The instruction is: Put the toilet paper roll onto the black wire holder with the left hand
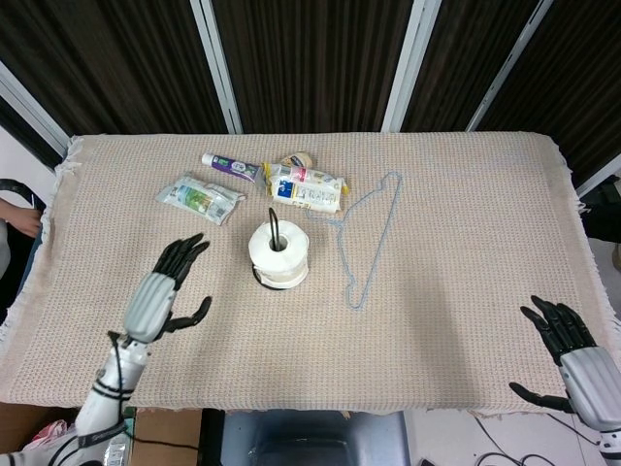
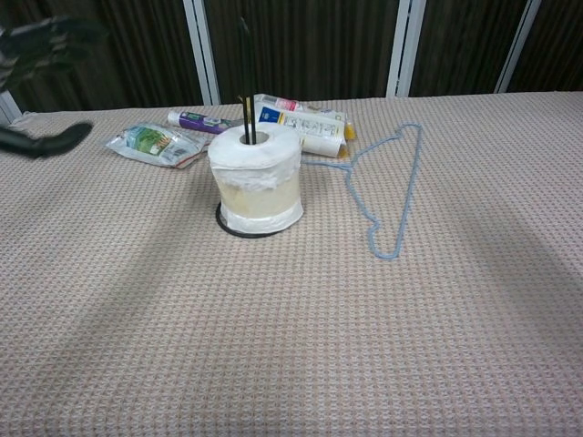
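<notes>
The white toilet paper roll (image 1: pixel 279 253) (image 2: pixel 257 181) sits upright on the black wire holder (image 2: pixel 245 66), whose post runs up through the roll's core and whose ring base (image 2: pixel 235 228) shows under it. My left hand (image 1: pixel 167 288) is away from the roll, to its left and nearer the front edge, fingers spread and holding nothing; in the chest view it shows blurred at the far left (image 2: pixel 41 55). My right hand (image 1: pixel 568 351) is at the front right corner, above the table, fingers spread and empty.
A light blue wire hanger (image 1: pixel 371 233) (image 2: pixel 392 187) lies right of the roll. Behind the roll lie a white wipes packet (image 1: pixel 307 187), a white-capped purple tube (image 1: pixel 231 165) and a green-printed pouch (image 1: pixel 200 196). The table wears a beige woven cloth (image 1: pixel 456 282).
</notes>
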`<state>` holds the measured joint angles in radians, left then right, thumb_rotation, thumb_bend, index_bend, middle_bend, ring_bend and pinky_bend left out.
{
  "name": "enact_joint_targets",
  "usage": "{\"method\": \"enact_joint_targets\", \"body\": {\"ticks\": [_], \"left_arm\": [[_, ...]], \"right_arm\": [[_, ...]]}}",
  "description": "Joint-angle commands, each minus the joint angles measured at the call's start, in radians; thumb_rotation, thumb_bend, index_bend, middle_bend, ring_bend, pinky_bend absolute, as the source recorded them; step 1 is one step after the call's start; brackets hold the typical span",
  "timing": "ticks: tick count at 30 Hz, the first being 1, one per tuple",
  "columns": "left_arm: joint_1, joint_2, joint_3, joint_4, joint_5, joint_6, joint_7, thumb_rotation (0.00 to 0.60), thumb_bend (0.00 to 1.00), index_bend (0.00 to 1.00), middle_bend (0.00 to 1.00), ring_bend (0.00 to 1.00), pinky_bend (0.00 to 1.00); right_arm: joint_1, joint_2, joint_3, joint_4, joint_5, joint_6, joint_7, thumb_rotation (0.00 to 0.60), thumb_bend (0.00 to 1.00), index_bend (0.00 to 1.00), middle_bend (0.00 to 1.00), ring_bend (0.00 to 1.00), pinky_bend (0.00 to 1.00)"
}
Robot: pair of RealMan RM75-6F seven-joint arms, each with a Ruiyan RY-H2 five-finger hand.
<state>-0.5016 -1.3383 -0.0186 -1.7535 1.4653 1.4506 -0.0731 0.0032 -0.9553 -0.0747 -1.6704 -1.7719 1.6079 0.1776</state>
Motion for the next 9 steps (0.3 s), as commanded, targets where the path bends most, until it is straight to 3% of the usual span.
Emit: {"method": "enact_joint_targets", "body": {"ticks": [1,3,9], "left_arm": [[0.249,0.027,0.208,0.403,0.212,0.201,-0.238,0.6,0.44,0.0,0.0,0.0,0.0],[0.278,0.036,0.228,0.467,0.211,0.199,-0.261,0.6,0.44,0.0,0.0,0.0,0.0],[0.324,0.056,0.162,0.471,0.175,0.272,-0.248,0.6,0.44,0.0,0.0,0.0,0.0]], "right_arm": [[0.005,-0.018,0.008,-0.009,0.02,-0.023,-0.039,0.6,0.2,0.0,0.0,0.0,0.0],[0.01,-0.029,0.013,-0.017,0.033,-0.041,-0.069,0.6,0.2,0.0,0.0,0.0,0.0],[0.016,-0.054,0.029,-0.035,0.069,-0.066,-0.135,0.6,0.2,0.0,0.0,0.0,0.0]]}}
